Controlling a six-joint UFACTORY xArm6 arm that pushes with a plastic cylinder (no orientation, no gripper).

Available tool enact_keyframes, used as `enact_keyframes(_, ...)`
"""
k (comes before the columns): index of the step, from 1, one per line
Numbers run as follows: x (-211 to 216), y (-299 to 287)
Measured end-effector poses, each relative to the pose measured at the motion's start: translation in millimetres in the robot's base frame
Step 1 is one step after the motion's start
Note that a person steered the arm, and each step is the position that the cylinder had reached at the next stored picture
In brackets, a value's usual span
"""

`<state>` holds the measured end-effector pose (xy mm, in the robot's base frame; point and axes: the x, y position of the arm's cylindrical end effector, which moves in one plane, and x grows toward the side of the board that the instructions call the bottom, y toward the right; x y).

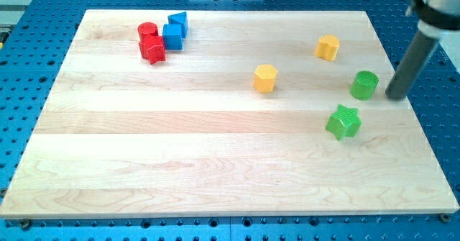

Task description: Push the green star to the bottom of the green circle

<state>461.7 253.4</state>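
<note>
Far upper left, well apart from the work: red cluster (151, 43) w/ blue blocks (175, 31) touching it. Mid-board: yellow hexagon (265, 78); another yellow block (328, 47) further right, nearer view's top. Green star (343, 121) just below green circle (364, 85), offset slightly to view's left, not touching. My tip (396, 96) just right of circle, clear of both greens; no gripper on rig, so nothing clenched or released. Step: final alignment, nearly done by the look of it. Next likely needs tip round to star's left side, then short nudge right w/o clipping circle.
</note>
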Motion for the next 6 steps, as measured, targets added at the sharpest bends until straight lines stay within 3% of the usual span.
enact_keyframes(1, 37.3, -60.4)
enact_keyframes(2, 70.5, -27.7)
enact_keyframes(3, 59.7, -126.8)
enact_keyframes(4, 51.3, -154.2)
enact_keyframes(6, 21.5, -100.5)
